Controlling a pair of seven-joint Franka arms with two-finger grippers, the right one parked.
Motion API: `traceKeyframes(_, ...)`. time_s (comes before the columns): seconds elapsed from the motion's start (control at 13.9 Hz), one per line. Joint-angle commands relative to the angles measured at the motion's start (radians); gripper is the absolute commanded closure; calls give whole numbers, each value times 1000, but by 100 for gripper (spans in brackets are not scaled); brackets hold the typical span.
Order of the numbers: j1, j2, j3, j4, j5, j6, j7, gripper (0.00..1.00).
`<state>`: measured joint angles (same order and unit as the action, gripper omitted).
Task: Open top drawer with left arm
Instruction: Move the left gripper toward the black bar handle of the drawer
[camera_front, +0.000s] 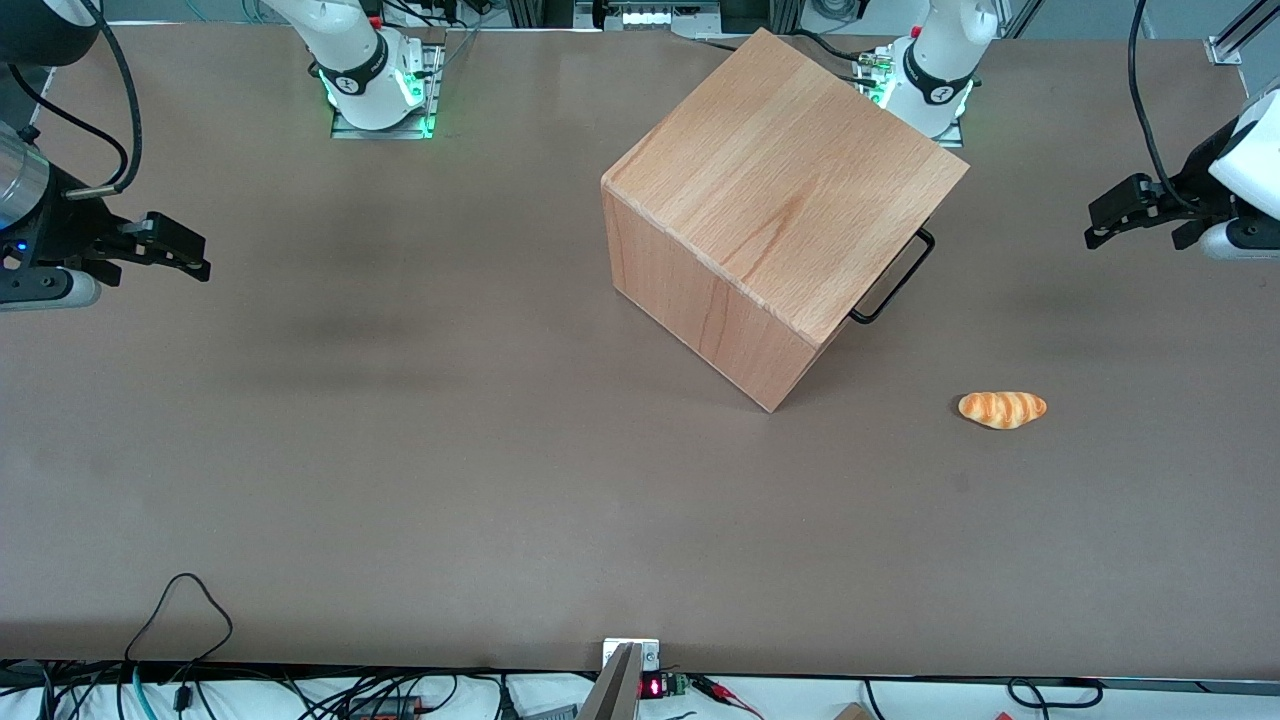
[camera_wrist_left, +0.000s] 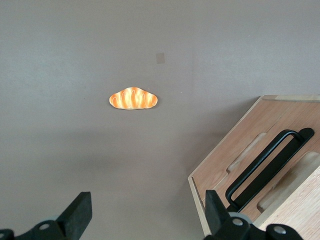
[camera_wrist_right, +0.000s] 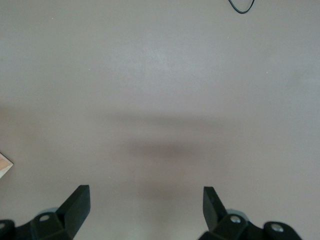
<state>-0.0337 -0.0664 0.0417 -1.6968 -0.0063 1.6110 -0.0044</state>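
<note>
The wooden cube casing (camera_front: 785, 190) stands mid-table, its front turned toward the working arm's end. Only the top drawer's black wire handle (camera_front: 902, 282) shows under the casing's top edge, and the drawer looks pushed in. In the left wrist view the light wood drawer front (camera_wrist_left: 235, 160) and its black handle (camera_wrist_left: 267, 167) show at an angle. The left arm's gripper (camera_front: 1100, 222) hovers above the table toward the working arm's end, well apart from the handle. It is open and empty (camera_wrist_left: 147, 215), with one finger (camera_wrist_left: 215, 210) over the drawer front's edge.
A small striped bread roll (camera_front: 1002, 409) lies on the brown table, nearer the front camera than the handle; it also shows in the left wrist view (camera_wrist_left: 133, 98). The arm bases (camera_front: 935, 70) stand at the table's back edge. Cables hang along the front edge.
</note>
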Motion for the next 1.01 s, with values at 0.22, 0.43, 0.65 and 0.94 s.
traceKeyframes(0.22,-14,26,12,14,5,-11,21,0)
traceKeyframes(0.43,-14,83,11,-39,-90,59,23,0)
traceKeyframes(0.65,-44,103,-14,-130,-98,136,58,0)
traceKeyframes(0.94,-46,112,-58,-207,-153,216,132,0)
